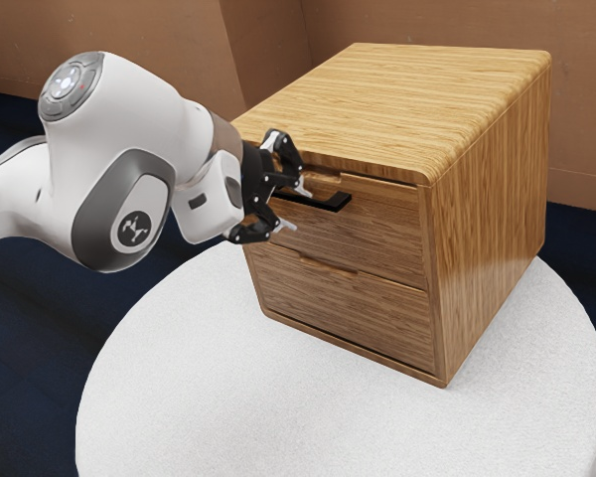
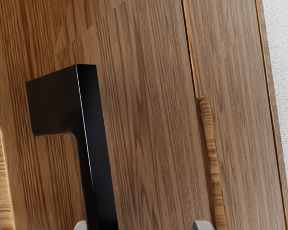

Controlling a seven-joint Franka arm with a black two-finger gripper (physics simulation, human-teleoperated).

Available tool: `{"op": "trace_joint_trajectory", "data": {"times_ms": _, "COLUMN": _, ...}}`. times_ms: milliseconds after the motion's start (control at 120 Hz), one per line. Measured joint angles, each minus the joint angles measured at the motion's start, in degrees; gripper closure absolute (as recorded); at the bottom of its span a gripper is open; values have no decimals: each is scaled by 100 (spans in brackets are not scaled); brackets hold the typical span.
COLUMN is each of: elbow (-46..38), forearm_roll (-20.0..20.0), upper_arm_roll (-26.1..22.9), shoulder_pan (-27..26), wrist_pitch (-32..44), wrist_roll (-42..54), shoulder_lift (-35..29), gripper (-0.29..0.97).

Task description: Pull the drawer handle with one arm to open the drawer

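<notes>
The job has only just begun. The wooden cabinet point(image 1: 477, 199) stands on the round white counter point(image 1: 228, 397), toward its far right side in the exterior view. It has two drawers. The top drawer point(image 1: 377, 234) looks shut, because its front sits flat with the cabinet and no gap shows. The bottom drawer point(image 1: 348, 303) looks shut too. The black handle point(image 1: 318, 200) is a thin bar that sticks out from the front of the top drawer, near its upper edge. The white arm point(image 1: 119, 169) comes in from the exterior view's left, and its tool point(image 1: 276, 195) is right at the left end of that handle. So the reaching part looks done. The grabbing and the pulling are both left to do. The tool is wide open, with one finger above the bar and one below it, and it grips nothing. In the wrist view the handle point(image 2: 93, 158) runs between the two grey fingertips point(image 2: 202, 224). It lies just beside one of them and well apart from the other. I think the fingers must squeeze the bar first. Then the arm must pull straight back, away from the cabinet, so the drawer slides out.
</notes>
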Motion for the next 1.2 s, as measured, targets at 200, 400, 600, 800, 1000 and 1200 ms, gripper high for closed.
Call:
{"op": "trace_joint_trajectory", "data": {"times_ms": 200, "elbow": -107, "forearm_roll": -7, "upper_arm_roll": 0, "shoulder_pan": -1, "wrist_pitch": -71, "wrist_roll": 4, "shoulder_lift": -116, "gripper": 49}}
{"op": "trace_joint_trajectory", "data": {"times_ms": 400, "elbow": -196, "forearm_roll": -15, "upper_arm_roll": -2, "shoulder_pan": 1, "wrist_pitch": -112, "wrist_roll": 3, "shoulder_lift": -275, "gripper": 54}}
{"op": "trace_joint_trajectory", "data": {"times_ms": 600, "elbow": -285, "forearm_roll": -16, "upper_arm_roll": 0, "shoulder_pan": 0, "wrist_pitch": -167, "wrist_roll": 2, "shoulder_lift": -493, "gripper": 51}}
{"op": "trace_joint_trajectory", "data": {"times_ms": 800, "elbow": -404, "forearm_roll": -20, "upper_arm_roll": 14, "shoulder_pan": -1, "wrist_pitch": -175, "wrist_roll": 4, "shoulder_lift": -525, "gripper": 47}}
{"op": "trace_joint_trajectory", "data": {"times_ms": 1000, "elbow": -520, "forearm_roll": -20, "upper_arm_roll": 25, "shoulder_pan": 6, "wrist_pitch": -184, "wrist_roll": 2, "shoulder_lift": -635, "gripper": 50}}
{"op": "trace_joint_trajectory", "data": {"times_ms": 1200, "elbow": -692, "forearm_roll": -30, "upper_arm_roll": 27, "shoulder_pan": 14, "wrist_pitch": -192, "wrist_roll": -2, "shoulder_lift": -820, "gripper": 50}}
